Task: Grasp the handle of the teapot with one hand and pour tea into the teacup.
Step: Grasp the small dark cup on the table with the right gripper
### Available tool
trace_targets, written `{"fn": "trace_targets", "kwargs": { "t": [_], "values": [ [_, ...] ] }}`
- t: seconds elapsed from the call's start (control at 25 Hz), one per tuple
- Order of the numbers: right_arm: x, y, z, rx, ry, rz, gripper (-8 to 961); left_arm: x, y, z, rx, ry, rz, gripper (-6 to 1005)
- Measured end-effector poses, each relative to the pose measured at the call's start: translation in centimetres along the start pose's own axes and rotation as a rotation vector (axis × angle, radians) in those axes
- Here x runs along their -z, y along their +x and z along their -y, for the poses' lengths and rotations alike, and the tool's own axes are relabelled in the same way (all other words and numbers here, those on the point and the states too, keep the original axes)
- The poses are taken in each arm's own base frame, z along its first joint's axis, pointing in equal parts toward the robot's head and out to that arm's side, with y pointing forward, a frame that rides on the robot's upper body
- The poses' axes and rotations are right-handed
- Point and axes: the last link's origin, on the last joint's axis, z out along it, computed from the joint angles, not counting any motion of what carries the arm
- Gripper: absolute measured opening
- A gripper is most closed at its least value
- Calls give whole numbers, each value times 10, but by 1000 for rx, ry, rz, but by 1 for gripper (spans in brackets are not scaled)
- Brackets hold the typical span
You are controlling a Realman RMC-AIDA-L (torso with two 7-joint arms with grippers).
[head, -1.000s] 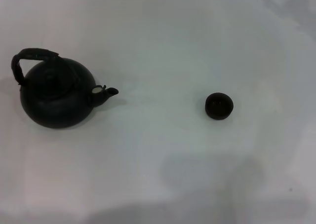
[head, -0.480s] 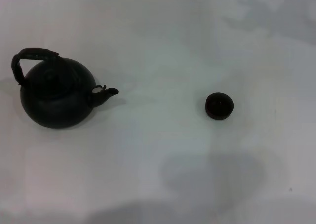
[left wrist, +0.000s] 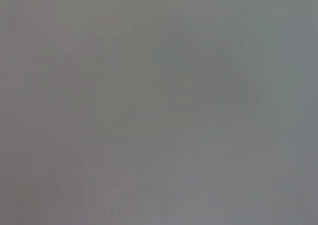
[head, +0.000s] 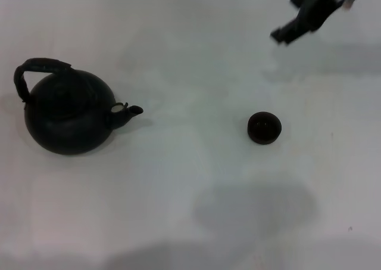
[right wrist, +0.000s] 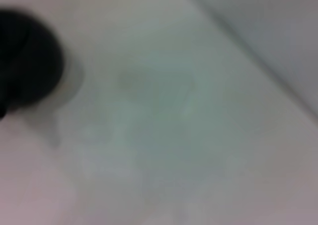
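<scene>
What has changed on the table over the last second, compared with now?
The right gripper has come into the head view at the far right corner, above the table; nothing is held. The teapot and the teacup stayed where they were, standing apart.

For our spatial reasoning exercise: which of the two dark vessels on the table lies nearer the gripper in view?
The teacup: small, handleless, below the right gripper. The teapot sits far left.
</scene>
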Motion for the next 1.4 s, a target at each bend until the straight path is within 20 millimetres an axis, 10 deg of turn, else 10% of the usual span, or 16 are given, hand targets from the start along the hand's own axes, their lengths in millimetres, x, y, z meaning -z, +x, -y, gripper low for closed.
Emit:
{"fn": "trace_targets", "kwargs": {
  "t": [1.4],
  "values": [
    [-62,-13,-100,191,-20,-267,830,-3,0,5,39,46,-1,847]
  ]
}}
